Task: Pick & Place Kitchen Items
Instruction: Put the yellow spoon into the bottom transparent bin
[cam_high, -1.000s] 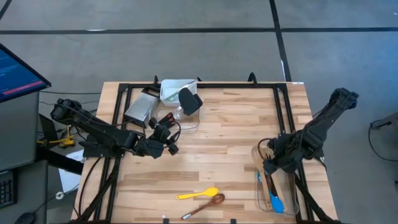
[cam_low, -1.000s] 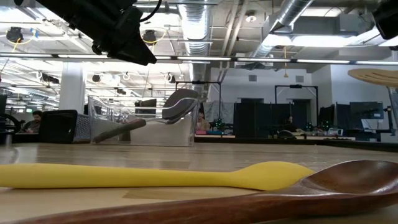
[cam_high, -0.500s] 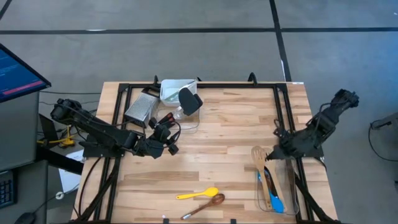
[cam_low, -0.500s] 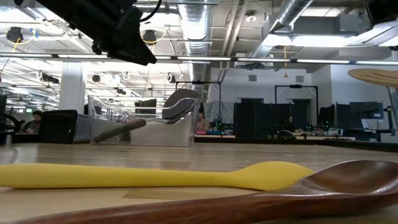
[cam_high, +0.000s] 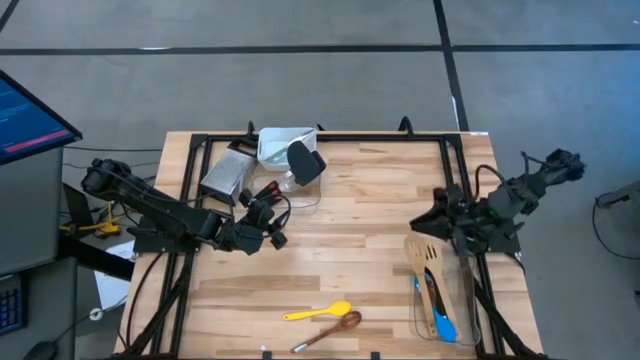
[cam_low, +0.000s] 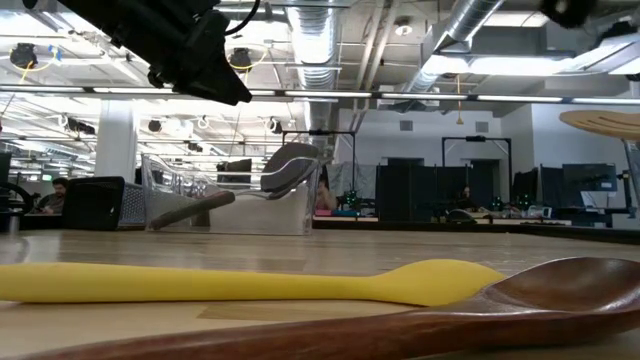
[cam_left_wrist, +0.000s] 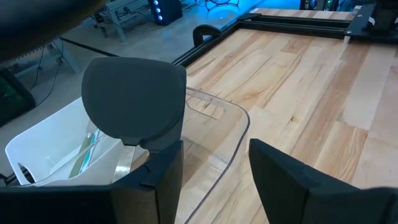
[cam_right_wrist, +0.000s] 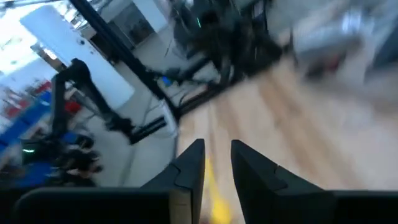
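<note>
A yellow spoon (cam_high: 318, 312) and a brown wooden spoon (cam_high: 328, 330) lie flat on the table near its front edge, close up in the low view as the yellow spoon (cam_low: 250, 283) and the wooden spoon (cam_low: 400, 320). A wooden slotted turner (cam_high: 420, 262) and a blue spoon (cam_high: 442, 324) lie in a clear tub (cam_high: 462, 300) at the right; the turner's head (cam_low: 605, 122) sticks out over the tub's far rim. My right gripper (cam_high: 432, 222) hovers beyond that tub, its fingers (cam_right_wrist: 189, 171) a little apart and holding nothing. My left gripper (cam_left_wrist: 214, 186) is open before a far tub (cam_left_wrist: 230, 124) holding a black spatula (cam_left_wrist: 134, 102).
A white container (cam_high: 283, 143) and a metal grater (cam_high: 225, 172) stand at the far left beside the spatula's tub. A black frame (cam_high: 300, 138) runs along the table's far and side edges. Bare wood lies between the two arms at mid-table (cam_high: 360, 230).
My right gripper has drawn away from the right tub, rising and moving toward the table's far edge, and its arm has tipped flatter. The wooden turner, hidden under it a second ago, now shows lying in the tub with its head over the rim.
</note>
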